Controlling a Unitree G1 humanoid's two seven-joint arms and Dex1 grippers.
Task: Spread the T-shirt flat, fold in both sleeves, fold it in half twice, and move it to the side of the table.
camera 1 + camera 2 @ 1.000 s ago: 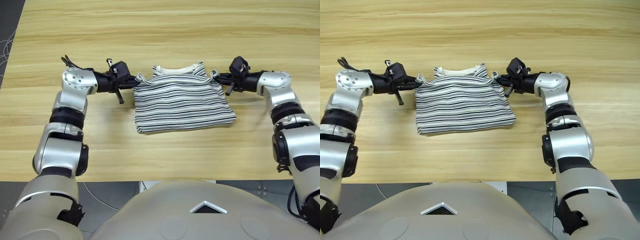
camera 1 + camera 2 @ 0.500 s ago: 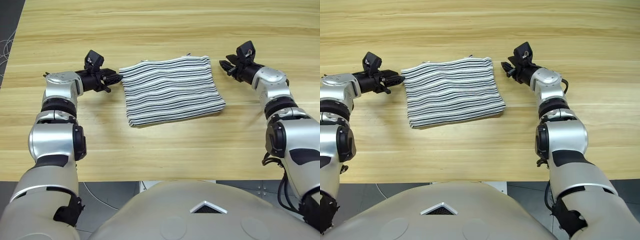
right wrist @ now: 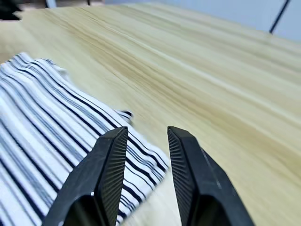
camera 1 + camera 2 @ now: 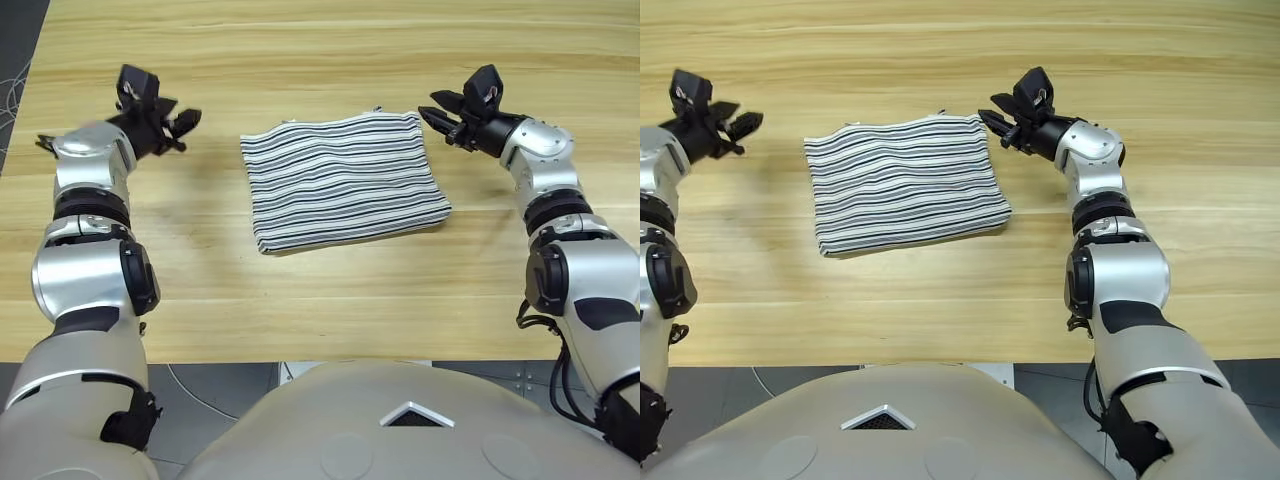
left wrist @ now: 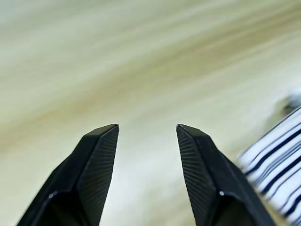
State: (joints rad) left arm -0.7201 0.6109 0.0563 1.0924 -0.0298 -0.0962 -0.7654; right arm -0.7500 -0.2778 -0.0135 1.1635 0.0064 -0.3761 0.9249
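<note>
— Two grippers, both empty as far as I can see. Where is the T-shirt (image 4: 345, 180)?
— Folded into a compact striped rectangle, lying flat on the wooden surface (image 4: 300, 300), about midway between the two arms. The eye views give its whole outline, four edges, set a little askew.
— And the left gripper (image 4: 185, 128)?
— Well apart from the cloth, off to its left. Its wrist view looks along two black ribbed fingers (image 5: 99, 160), clearly spread, with bare wood in the gap and a striped corner of the shirt lying off to one side beyond them.
— Do the eye views tell you that spread?
— Less plainly; from above they are small dark prongs. The wrist view settles it.
— And the right gripper (image 4: 432, 112)?
— Just beside the shirt's far right corner, pointing at it; whether the tips touch the cloth I cannot tell. Its wrist view has the fingers (image 3: 188, 165) parted by a narrow gap, nothing pinched between them, and past the tips the corner itself, with its stripes and stacked layers plain, which the eye views leave too small to read.
— What do the wrist views lack?
— The shirt's full shape, and how the arms sit on either side of it with wood all round; that comes from the eye views
</note>
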